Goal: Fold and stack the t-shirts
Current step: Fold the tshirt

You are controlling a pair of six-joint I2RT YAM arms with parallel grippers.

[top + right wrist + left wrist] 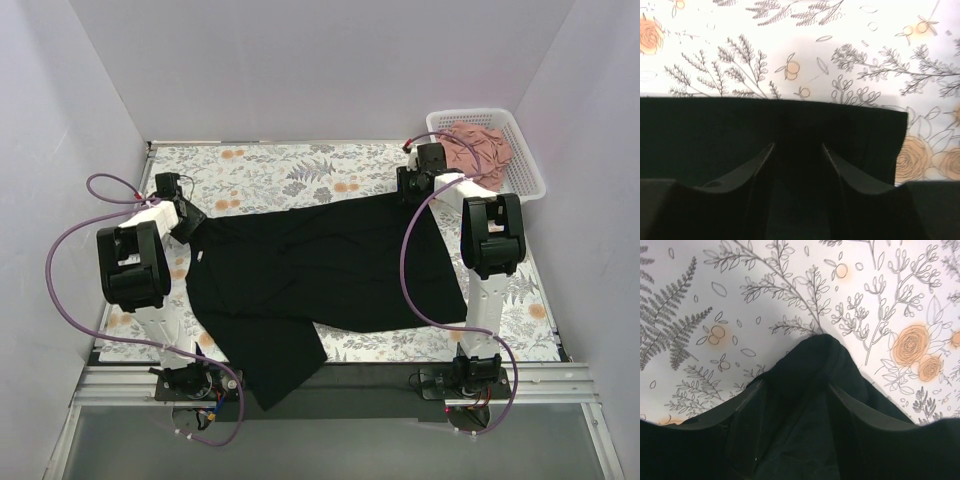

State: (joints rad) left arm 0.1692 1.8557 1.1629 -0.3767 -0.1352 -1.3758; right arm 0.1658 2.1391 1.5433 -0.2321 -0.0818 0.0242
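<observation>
The large black t-shirt (320,265) lies spread across the floral table, and its near left part hangs over the front edge. My left gripper (190,222) is at the shirt's far left corner. In the left wrist view the jaws (796,382) stand apart with a bunched hump of black cloth (812,357) between them. My right gripper (412,188) is at the shirt's far right corner. Its jaws (798,145) stand apart over the cloth's straight edge (715,125). The dusty-pink t-shirt (480,148) lies crumpled in the basket.
The white lattice basket (530,178) stands at the back right corner of the table. White walls enclose the table on three sides. Purple cables loop from both arms. The floral cloth (290,170) shows behind the shirt.
</observation>
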